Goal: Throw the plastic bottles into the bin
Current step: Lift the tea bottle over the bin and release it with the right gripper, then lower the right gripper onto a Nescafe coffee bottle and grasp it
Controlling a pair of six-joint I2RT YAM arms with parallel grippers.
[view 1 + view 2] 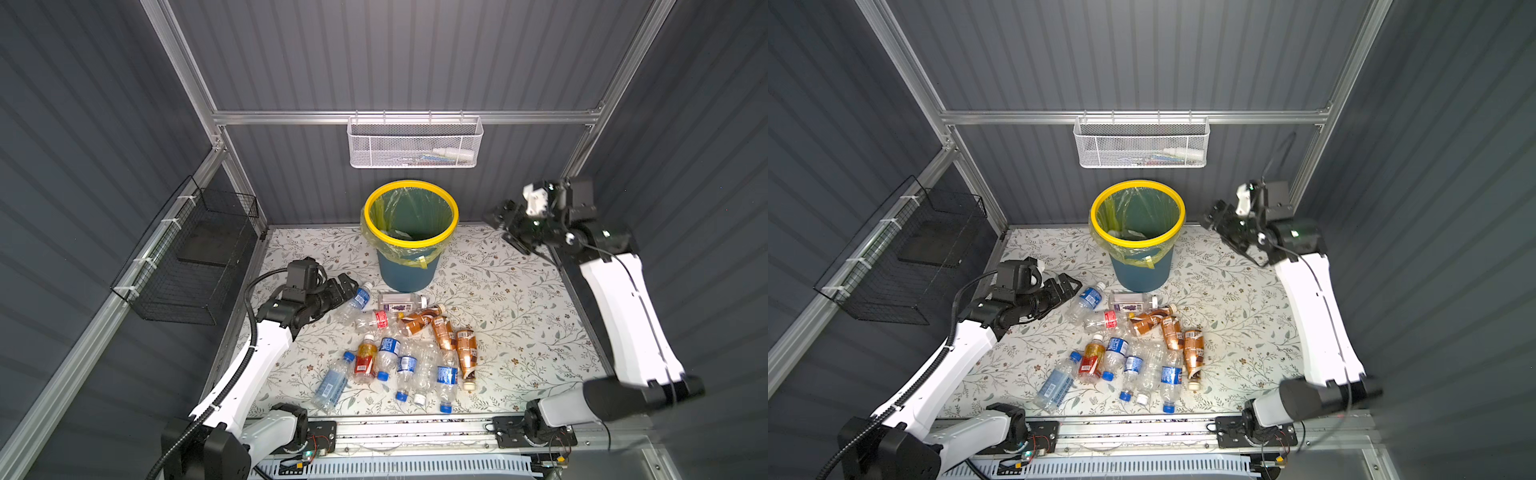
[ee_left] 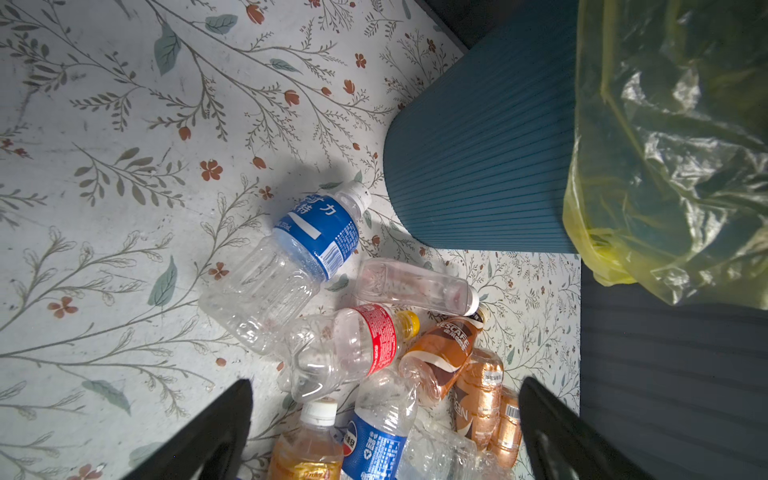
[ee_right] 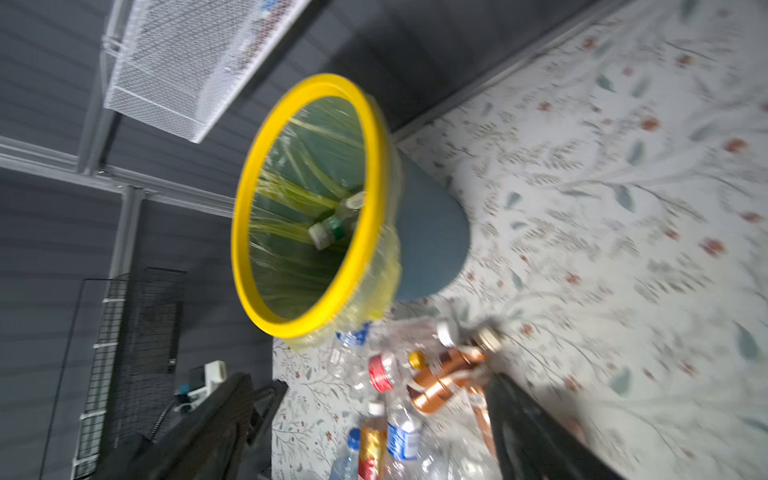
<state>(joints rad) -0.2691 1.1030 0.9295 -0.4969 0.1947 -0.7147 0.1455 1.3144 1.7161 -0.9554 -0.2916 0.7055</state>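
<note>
Left claw (image 1: 347,286) spread wide, empty, centre-left near blue-label bottle (image 1: 358,300): likely light, crushable, slick; take it mid-body. Right claw (image 1: 505,230), upper right, parted, empty.

Bright overhead light on the desk (image 1: 519,291), grey walls (image 1: 104,124) dim. The right wrist view smears with motion blur; the left wrist view is sharp, glare on the liner bag (image 2: 673,166).
</note>
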